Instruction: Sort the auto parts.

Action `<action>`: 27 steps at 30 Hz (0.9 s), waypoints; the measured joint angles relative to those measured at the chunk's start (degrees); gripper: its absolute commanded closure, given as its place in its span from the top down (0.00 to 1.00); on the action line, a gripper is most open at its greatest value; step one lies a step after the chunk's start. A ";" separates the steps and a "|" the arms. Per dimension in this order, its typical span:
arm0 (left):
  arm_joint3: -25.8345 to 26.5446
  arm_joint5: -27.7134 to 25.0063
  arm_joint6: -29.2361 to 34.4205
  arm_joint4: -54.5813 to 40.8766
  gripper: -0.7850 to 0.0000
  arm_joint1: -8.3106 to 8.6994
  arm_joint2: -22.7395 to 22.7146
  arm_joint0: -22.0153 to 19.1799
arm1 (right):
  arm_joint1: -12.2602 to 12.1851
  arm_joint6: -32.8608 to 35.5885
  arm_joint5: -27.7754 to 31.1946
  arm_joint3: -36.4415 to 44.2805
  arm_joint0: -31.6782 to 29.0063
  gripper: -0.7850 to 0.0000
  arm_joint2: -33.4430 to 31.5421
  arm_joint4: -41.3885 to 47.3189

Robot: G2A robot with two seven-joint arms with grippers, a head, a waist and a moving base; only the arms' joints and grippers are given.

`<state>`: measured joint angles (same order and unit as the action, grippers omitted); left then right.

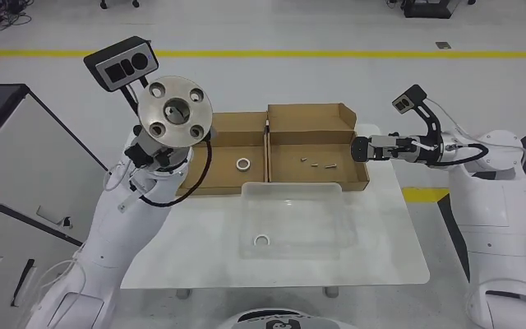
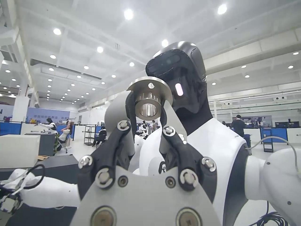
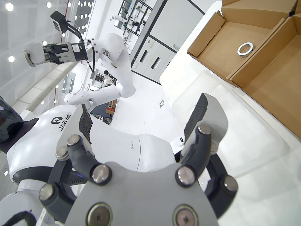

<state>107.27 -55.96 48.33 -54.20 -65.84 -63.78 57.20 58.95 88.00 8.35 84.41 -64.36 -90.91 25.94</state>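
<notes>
The right gripper [image 3: 142, 100] is seen with its ribbed fingers [image 3: 197, 114] spread wide apart. Beyond them, a clear plastic tray [image 3: 235, 142] is set on the white table [image 3: 202, 24], just beside two open cardboard boxes placed side by side. A metal ring [image 3: 245, 48] is laid flat in the first box [image 3: 209, 41], near the wall shared with the second box [image 3: 277, 88]. Well apart, the left gripper [image 3: 43, 55] is seen raised against the ceiling, and a flanged metal part [image 3: 28, 58] is clamped in it.
</notes>
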 measured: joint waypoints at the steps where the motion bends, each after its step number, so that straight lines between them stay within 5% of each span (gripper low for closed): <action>1: 0.01 -0.01 -0.01 -0.03 0.00 0.00 0.00 0.00 | 0.00 0.00 0.00 0.00 0.00 1.00 0.00 0.00; 12: 0.04 0.88 -0.71 0.98 0.00 0.00 -0.44 0.40 | 0.00 0.00 0.00 0.00 0.00 1.00 0.00 0.00; 27: 0.64 21.65 0.15 35.42 0.00 1.98 -10.51 5.19 | 0.00 0.00 0.00 0.00 0.00 1.00 0.00 0.00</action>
<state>107.91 -34.32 48.48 -18.78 -63.86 -74.29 62.39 58.95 88.00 8.35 84.41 -64.36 -90.91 25.94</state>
